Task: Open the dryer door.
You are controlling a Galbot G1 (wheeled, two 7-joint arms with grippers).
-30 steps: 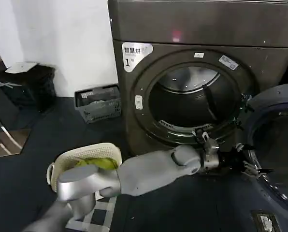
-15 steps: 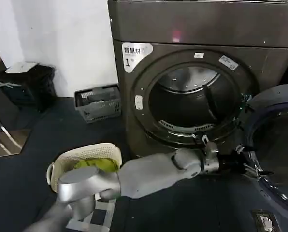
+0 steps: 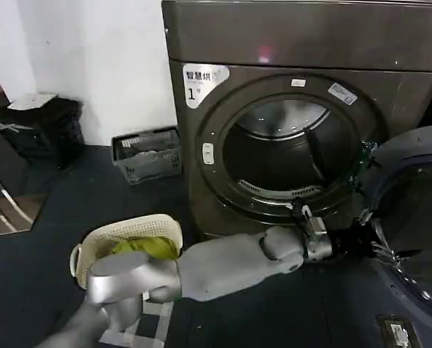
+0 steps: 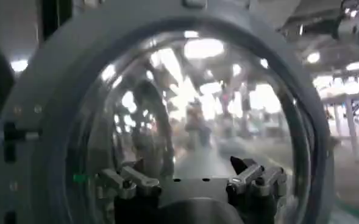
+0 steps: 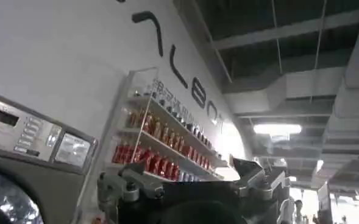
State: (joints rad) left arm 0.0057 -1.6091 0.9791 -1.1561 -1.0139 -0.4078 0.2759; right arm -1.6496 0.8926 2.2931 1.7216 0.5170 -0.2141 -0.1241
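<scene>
1 arm does the work: the left gripper point(image 3: 381, 250) reaches across to the dryer door point(image 3: 417, 217), which already hangs swung out at the right of the dryer point(image 3: 288, 94), the drum mouth point(image 3: 285, 156) fully exposed and dark. In the left wrist view the left gripper's fingers point(image 4: 127, 182) stand spread wide, holding nothing, right up against the door's domed glass point(image 4: 197, 109); whether they touch the rim I cannot quite tell. To finish well, I judge the arm should keep its push low on the inner rim, follow the hinge's arc rather than shove straight, and stop before the door strains at its limit. The right gripper point(image 5: 194, 189) is raised, its jaws apart and empty, pointing up toward a shelf of red bottles point(image 5: 149, 155).

On the floor sits a cream laundry basket point(image 3: 100, 243) holding a yellow-green cloth point(image 3: 147, 246). Farther back a grey crate point(image 3: 147, 156) stands beside the dryer, its contents hard to make out. The drum looks empty.
</scene>
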